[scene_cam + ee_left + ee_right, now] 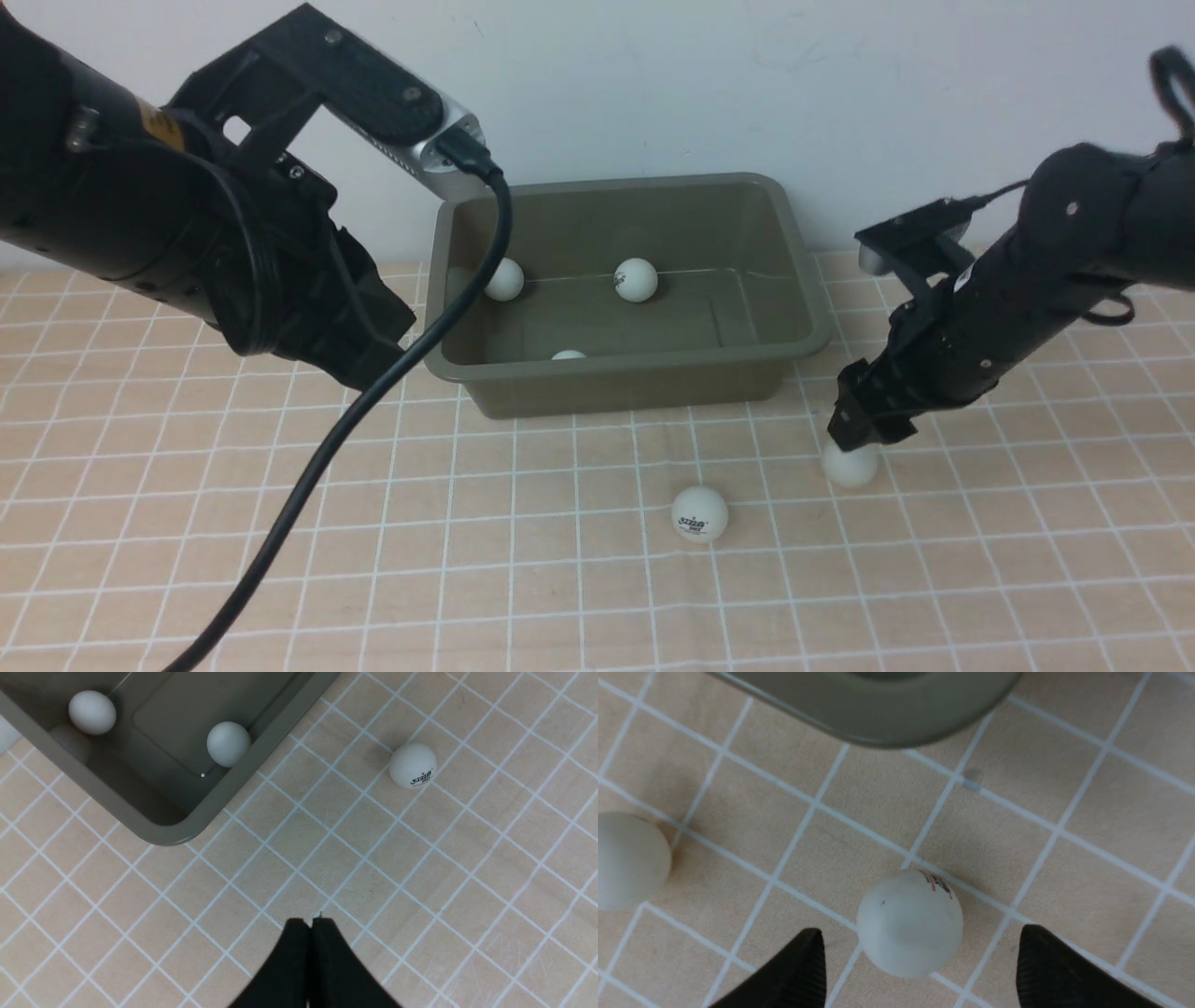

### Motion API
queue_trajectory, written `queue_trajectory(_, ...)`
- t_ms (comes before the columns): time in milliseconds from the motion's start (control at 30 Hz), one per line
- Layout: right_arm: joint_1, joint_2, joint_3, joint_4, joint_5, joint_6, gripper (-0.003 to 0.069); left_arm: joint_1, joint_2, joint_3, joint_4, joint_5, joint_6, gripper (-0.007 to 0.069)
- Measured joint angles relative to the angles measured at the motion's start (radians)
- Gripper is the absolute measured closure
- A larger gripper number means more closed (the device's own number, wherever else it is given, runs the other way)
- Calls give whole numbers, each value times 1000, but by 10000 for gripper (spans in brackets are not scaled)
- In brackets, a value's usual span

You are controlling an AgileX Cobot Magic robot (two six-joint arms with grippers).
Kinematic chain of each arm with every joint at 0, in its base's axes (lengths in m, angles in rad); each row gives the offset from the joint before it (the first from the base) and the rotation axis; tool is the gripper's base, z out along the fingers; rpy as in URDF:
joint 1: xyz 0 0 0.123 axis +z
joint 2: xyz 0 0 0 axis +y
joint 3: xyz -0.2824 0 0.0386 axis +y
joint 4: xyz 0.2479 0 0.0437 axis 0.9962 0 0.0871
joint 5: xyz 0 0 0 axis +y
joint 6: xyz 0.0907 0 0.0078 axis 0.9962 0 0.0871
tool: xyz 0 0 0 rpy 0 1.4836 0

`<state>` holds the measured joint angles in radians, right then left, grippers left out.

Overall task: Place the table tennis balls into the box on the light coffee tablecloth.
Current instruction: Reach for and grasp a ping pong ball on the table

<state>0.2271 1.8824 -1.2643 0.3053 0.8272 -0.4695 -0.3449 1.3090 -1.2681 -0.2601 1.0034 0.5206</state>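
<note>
The olive-green box (653, 385) stands at the back middle of the light coffee tablecloth (560, 579). Three white table tennis balls lie inside it (505, 279) (636, 279) (568, 356). A ball with a dark logo (699, 513) lies on the cloth in front of the box. Another ball (850, 465) lies to its right, directly under my right gripper (854, 439). In the right wrist view this ball (909, 924) sits between the open fingers (808, 961), touching neither. My left gripper (310, 924) is shut and empty above the cloth, left of the box.
A white wall runs behind the box. My left arm (233, 271) and its black cable (308, 485) hang over the cloth's left side. The box corner (887, 714) is close ahead of the right gripper. The logo ball also shows in the left wrist view (413, 765).
</note>
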Motion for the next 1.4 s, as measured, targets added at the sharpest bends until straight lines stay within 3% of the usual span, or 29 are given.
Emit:
queue_trajectory(367,0,86,-1,77,-24,-55,218,0,0,0,48,-22,-22,690)
queue_trajectory(533,0,93,-1,72,-39,-58,296,0,0,0,49,-22,-22,690)
queue_trajectory(633,0,91,-14,44,-47,-59,305,0,0,0,49,-22,-22,690)
queue_trajectory(867,0,19,-172,-26,134,-19,305,0,0,0,49,-19,-23,690)
queue_trajectory(1067,0,10,-302,85,147,-47,305,0,0,0,50,-14,-23,690)
queue_trajectory(1233,0,31,-356,276,57,-165,305,0,0,0,50,-10,-23,690)
queue_trajectory(1400,0,119,-390,343,47,-268,305,0,0,0,50,2,-23,690)
